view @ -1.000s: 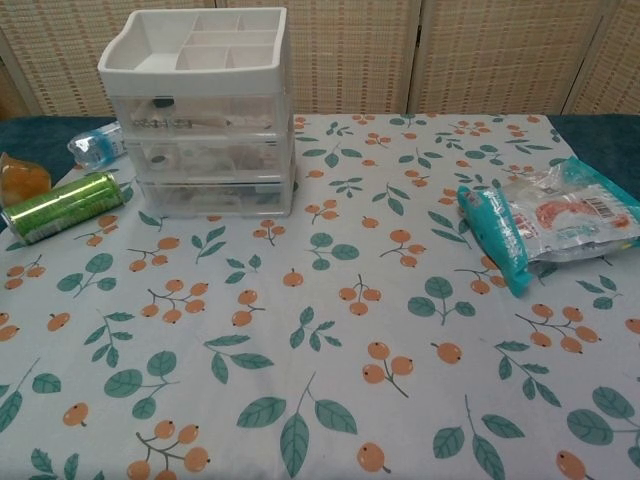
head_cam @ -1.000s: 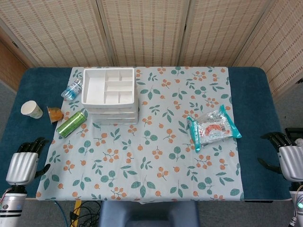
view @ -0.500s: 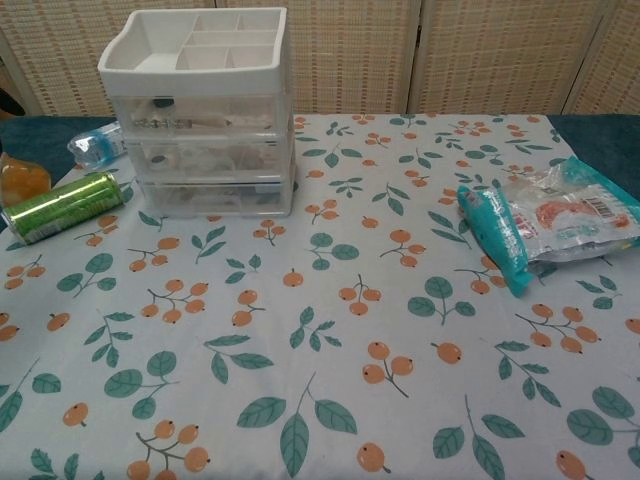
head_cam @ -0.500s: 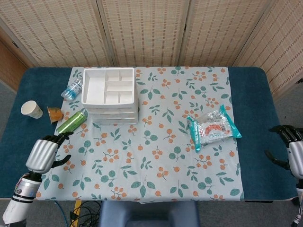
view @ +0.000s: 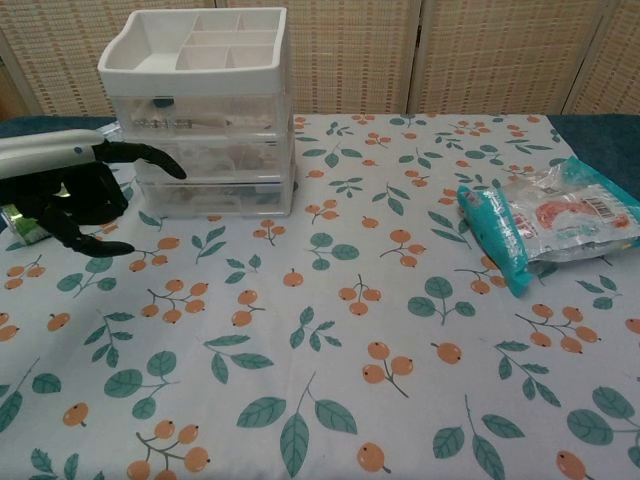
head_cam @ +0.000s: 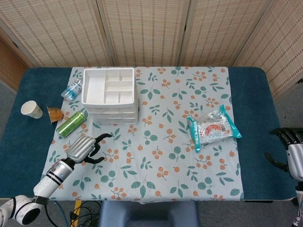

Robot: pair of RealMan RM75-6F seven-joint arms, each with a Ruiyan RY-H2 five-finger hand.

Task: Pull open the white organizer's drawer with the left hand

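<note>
Your left hand (head_cam: 85,148) hovers over the floral tablecloth (head_cam: 156,161) with its fingers (view: 150,157) spread apart and holding nothing. The white organizer (head_cam: 110,94) stands just beyond the fingertips and slightly to their right; in the chest view one extended finger points at the stacked clear drawers (view: 210,160) without touching them. All drawers sit flush in the frame. The green can (head_cam: 71,124) lies behind and to the left of the fingers, near them. Your right hand (head_cam: 292,153) hovers at the table's right edge, fingers loosely apart and empty, with the snack packet (head_cam: 213,126) well to its left.
</note>
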